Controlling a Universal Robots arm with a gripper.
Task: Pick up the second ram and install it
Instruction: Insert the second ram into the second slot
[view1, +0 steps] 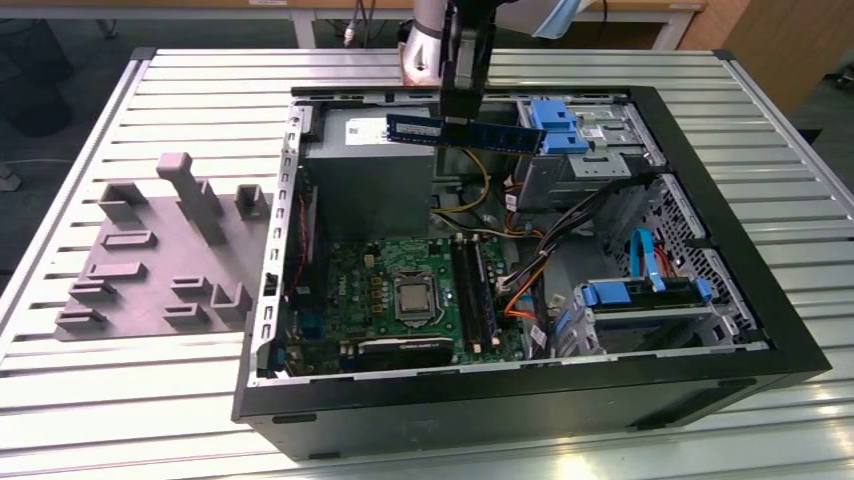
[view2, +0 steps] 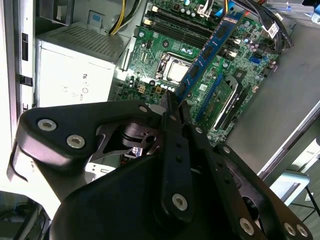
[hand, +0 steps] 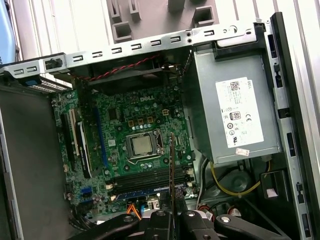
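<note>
A black robot gripper (view1: 461, 112) is clamped shut on the second ram (view1: 501, 137), 1 long, thin, dark blue memory stick with black chips. It holds the stick level in the air, over an open black computer case (view1: 534, 390). The green motherboard (view1: 380, 265) lies below, well apart.

Ribbed silvery metal table top (view1: 134, 400): brushed, soft sheen. Open black computer case (view1: 534, 405): matt painted outer walls, bare grey sheet metal inside. Flat green motherboard (hand: 125, 110): lacquered board, slight gloss. On it, square processor lid (hand: 141, 145): bright polished metal. Boxy grey power supply (hand: 205, 100): dull sheet metal, white paper label (hand: 239, 117). Bright blue drive brackets (view1: 554, 125): smooth plastic. Pale grey slotted fixture block (view1: 147, 260): matt plastic. Thin dark blue circuit-board stick, second ram (view2: 210, 45): semi-gloss, matt black chips. Matt black gripper (view2: 176, 102): shiny metal screw heads.
</note>
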